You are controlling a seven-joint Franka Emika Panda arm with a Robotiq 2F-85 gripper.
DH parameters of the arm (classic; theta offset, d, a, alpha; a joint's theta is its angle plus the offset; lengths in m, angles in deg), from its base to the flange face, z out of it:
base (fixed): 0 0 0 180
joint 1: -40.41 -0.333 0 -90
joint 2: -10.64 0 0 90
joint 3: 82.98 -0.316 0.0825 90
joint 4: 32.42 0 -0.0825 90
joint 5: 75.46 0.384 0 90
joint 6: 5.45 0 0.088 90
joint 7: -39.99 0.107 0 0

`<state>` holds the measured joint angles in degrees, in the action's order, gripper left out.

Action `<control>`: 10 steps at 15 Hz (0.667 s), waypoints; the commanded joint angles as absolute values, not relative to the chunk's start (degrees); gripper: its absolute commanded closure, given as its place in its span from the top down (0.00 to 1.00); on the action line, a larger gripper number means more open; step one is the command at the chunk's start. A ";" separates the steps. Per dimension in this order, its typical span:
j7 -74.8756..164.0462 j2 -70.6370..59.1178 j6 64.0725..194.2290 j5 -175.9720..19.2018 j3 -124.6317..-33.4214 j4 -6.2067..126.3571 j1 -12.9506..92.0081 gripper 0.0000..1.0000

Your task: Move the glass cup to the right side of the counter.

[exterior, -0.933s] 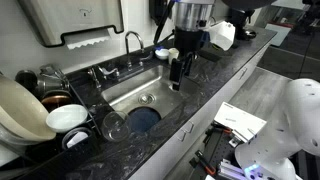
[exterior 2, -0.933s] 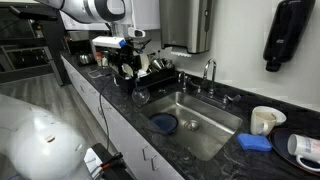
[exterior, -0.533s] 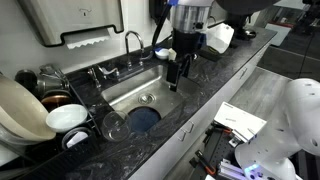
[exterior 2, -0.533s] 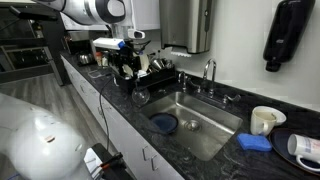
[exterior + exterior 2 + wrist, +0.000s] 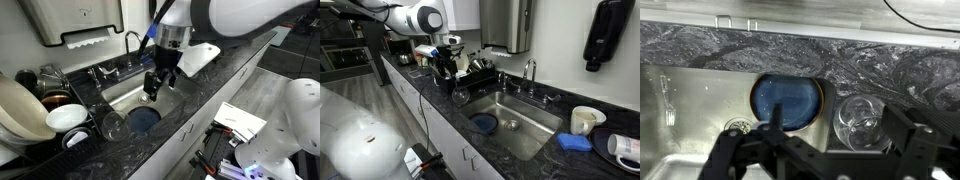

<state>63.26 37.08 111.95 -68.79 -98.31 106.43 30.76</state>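
The glass cup [image 5: 115,126] stands upright on the black counter [image 5: 215,75] at the sink's front corner, next to the blue dish. It also shows in an exterior view [image 5: 460,95] and in the wrist view [image 5: 860,120], clear and empty. My gripper [image 5: 154,86] hangs open and empty over the steel sink, above and to the side of the cup. In the wrist view the open fingers [image 5: 820,160] frame the lower edge, with the cup just ahead of the right finger and not touched.
A blue round dish [image 5: 143,120] lies in the sink [image 5: 690,100]. A white bowl [image 5: 67,117] and stacked dishes sit beside the cup. The faucet [image 5: 132,42] stands behind the sink. Appliances [image 5: 470,62] crowd one counter end; a white mug [image 5: 584,119] and blue sponge [image 5: 574,142] sit at the opposite end.
My gripper has shifted a little over the sink basin, closer to the glass cup. The cup and dishes have not moved.
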 commanded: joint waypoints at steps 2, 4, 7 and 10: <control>70.51 29.71 119.03 -69.15 -101.96 105.09 31.33 1.00; 73.63 26.29 121.07 -70.36 -103.25 104.25 31.41 1.00; 78.98 20.76 124.68 -73.45 -104.47 102.61 31.27 1.00; 84.80 15.99 127.84 -76.68 -103.99 100.64 30.83 1.00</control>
